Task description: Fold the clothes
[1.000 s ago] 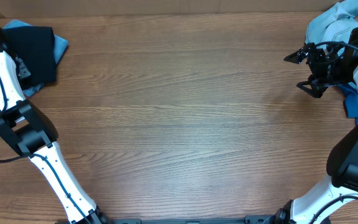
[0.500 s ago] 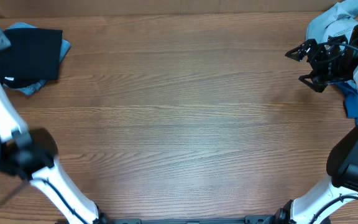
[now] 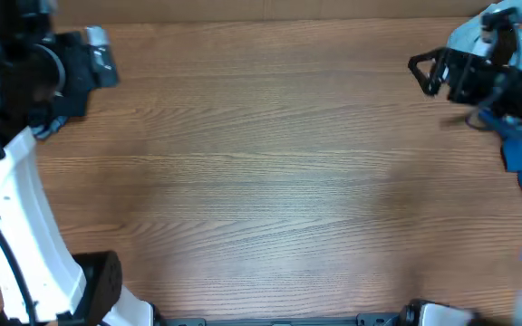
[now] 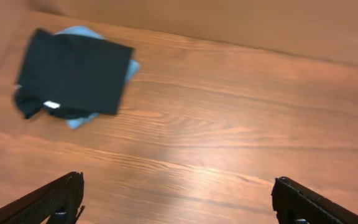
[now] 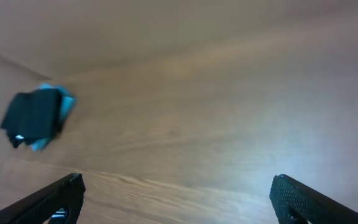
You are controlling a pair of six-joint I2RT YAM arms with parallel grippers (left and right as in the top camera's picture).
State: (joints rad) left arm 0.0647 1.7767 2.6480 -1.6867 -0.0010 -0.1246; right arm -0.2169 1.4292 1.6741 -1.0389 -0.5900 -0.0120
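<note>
since the left claw shows both fingers spread wide at the bottom of its own view with nothing between them, it is released and empty. just ahead of it lies bare table. farther ahead and off to the claw's left sits the black t-shirt, a flat folded packet with its white tag on the near edge. it rests on a light-blue piece that peeps out around it. the packet's longer side runs roughly across the claw's line of reach, tilted a little. that garment looks done.

the right claw is likewise spread and empty, and from it the same black packet lies far ahead and to its left. seen from above, the unfolded clothes lie close by this claw. a pale-blue denim heap sits just behind it toward the table's far edge, and a royal-blue garment sits beside it. both are crumpled, so no long axis can be read. the coming move likely turns on this: the right arm is the nearer one, yet its claw points away from the heap, toward the table's middle, and would have to turn back.
</note>
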